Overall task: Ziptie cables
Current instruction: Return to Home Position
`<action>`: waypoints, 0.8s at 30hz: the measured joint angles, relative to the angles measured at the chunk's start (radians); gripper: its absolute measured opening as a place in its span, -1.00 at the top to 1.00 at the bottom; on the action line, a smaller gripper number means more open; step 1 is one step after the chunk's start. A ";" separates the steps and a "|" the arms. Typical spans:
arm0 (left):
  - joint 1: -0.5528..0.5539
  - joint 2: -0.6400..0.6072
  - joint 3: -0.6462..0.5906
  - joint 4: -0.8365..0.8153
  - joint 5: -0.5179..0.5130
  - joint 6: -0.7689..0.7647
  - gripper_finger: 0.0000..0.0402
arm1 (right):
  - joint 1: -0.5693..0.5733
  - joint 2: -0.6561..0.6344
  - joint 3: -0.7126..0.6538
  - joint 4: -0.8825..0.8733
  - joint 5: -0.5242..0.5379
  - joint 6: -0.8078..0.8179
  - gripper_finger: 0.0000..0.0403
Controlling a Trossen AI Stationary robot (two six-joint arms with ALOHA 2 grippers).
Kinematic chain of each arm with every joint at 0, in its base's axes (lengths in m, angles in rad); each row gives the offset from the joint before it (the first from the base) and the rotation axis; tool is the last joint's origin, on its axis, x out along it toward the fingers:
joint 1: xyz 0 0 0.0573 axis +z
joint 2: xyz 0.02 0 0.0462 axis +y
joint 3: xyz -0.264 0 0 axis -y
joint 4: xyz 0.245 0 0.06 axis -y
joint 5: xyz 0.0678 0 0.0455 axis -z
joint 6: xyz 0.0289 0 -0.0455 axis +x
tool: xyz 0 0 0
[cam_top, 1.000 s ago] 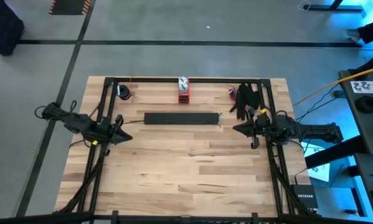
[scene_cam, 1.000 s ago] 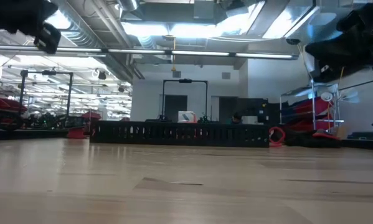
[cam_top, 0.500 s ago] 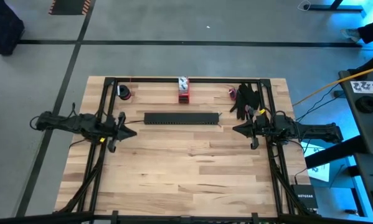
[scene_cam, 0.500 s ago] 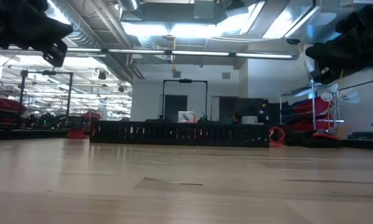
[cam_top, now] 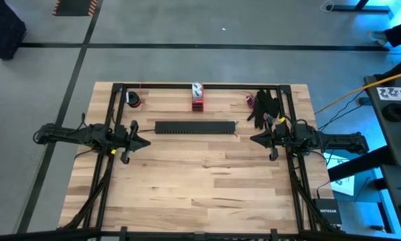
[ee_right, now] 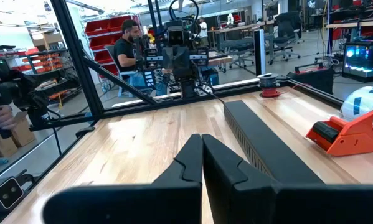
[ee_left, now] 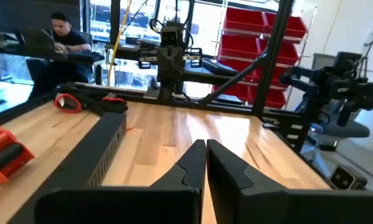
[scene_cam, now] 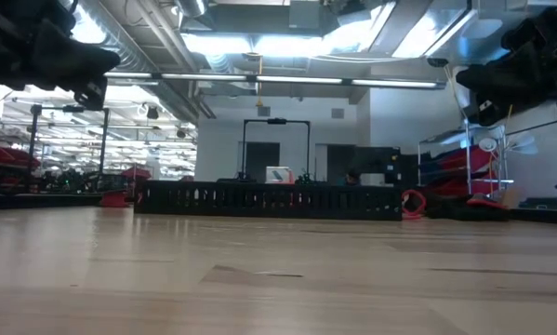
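A small red and purple bundle of thin wires, which I take for the cables, lies on the table near its far right corner; it shows as a red loop in the left wrist view. Black gloves lie beside it. My left gripper hovers shut over the table's left side, pointing right. My right gripper hovers shut over the right side, pointing left, just nearer than the bundle. Both sets of fingertips are closed on nothing.
A long black slotted bar lies across the table's far middle between the grippers. A red and white tool sits at the far edge, a red spool at the far left corner. A black frame rims the table. A seated person is beyond the table.
My left gripper has moved toward the table's right and swung round from a slant, so that it now points level across the table toward the right arm. It has stayed shut. The right arm has kept still.
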 joint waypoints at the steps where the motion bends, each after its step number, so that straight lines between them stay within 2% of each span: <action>1: 0.003 0.000 0.000 0.000 0.000 0.008 0.96 | 0.000 0.000 0.000 0.000 0.000 0.000 0.97; 24: 0.012 0.001 -0.001 0.000 -0.003 0.009 0.96 | 0.000 0.000 0.000 -0.002 0.000 0.000 0.97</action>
